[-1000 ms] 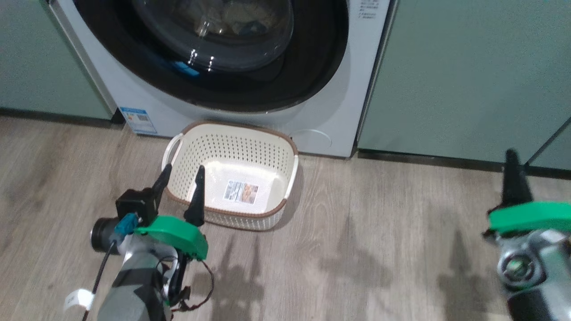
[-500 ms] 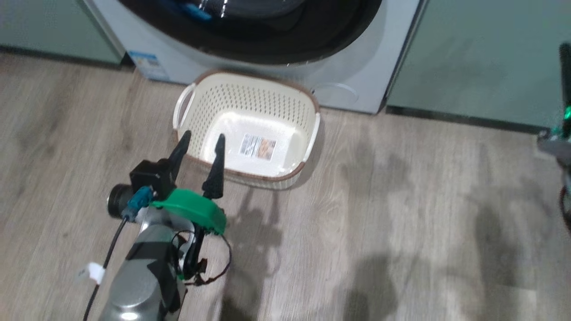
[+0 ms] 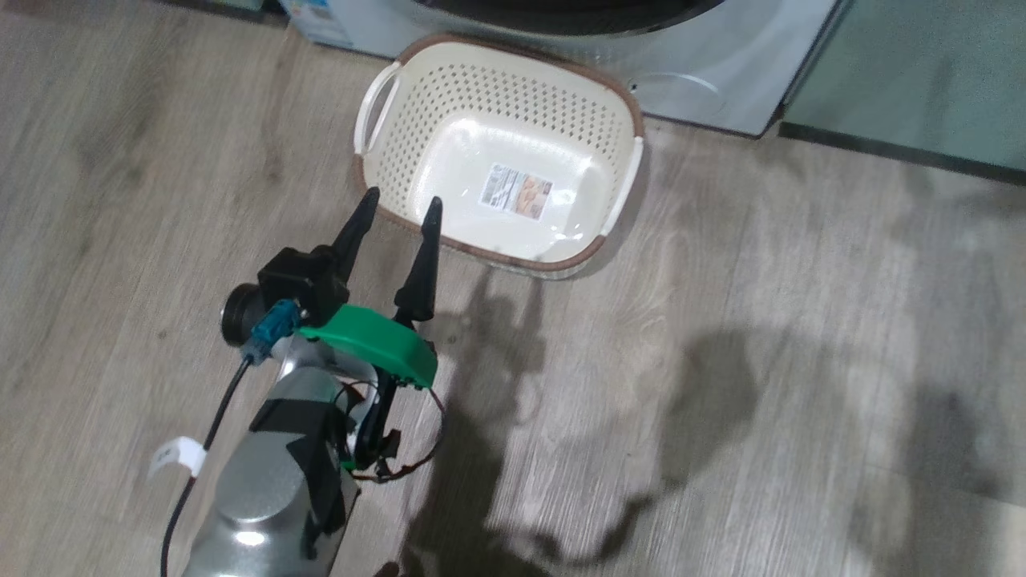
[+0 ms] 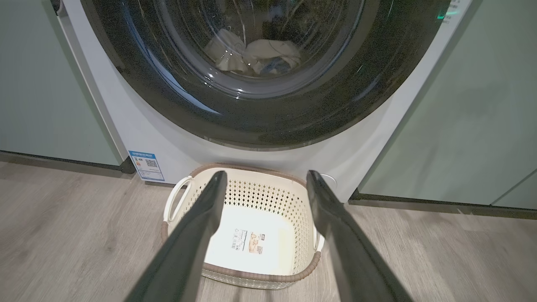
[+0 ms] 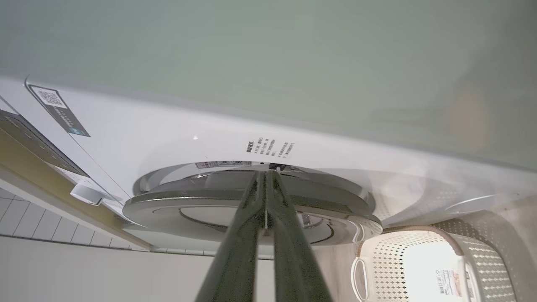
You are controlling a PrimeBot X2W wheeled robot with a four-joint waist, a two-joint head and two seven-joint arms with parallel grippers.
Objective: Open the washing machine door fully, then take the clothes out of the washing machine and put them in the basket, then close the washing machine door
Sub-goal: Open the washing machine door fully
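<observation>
Left wrist view: left gripper fingers apart, empty, above basket on floor. Clothes behind washing machine door, slightly ajar. Right gripper fingers together at door rim (glossy). Risk: tips could slip off, leaving door only ajar.

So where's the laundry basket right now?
In the head view, the basket sits on the floor at upper centre, right in front of the washing machine, just beyond the open left hand.

left gripper: fingers spread wide apart | right gripper: fingers pressed tight together
</observation>
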